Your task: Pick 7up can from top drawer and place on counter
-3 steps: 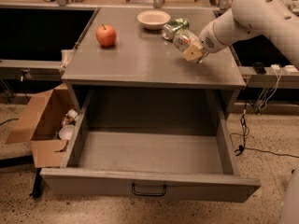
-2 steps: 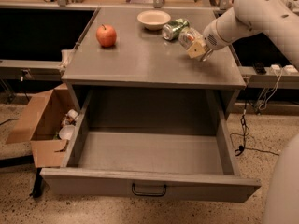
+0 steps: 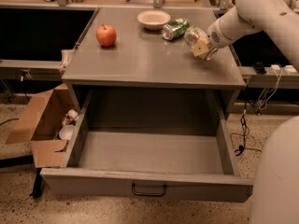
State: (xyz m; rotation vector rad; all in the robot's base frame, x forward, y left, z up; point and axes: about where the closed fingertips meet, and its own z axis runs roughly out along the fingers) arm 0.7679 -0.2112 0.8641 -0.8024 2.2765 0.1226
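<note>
My gripper [image 3: 201, 44] is over the right part of the grey counter [image 3: 149, 62], at the end of the white arm that comes in from the upper right. It is shut on the 7up can [image 3: 192, 33], a pale can held tilted just above the counter top. A tan finger pad [image 3: 202, 46] shows on the can's near side. The top drawer [image 3: 149, 153] stands pulled fully out below the counter, with nothing in it. Its black wire handle [image 3: 148, 190] is on the front panel.
A darker green shiny can [image 3: 174, 29] lies on its side just left of my gripper. A white bowl [image 3: 153, 18] and a red apple [image 3: 106, 35] also sit on the counter. An open cardboard box [image 3: 44, 125] stands on the floor at the left. Cables hang at the right.
My gripper has moved a little to the right and towards the back of the counter with the can in it. The drawer, apple, bowl and green can have not moved.
</note>
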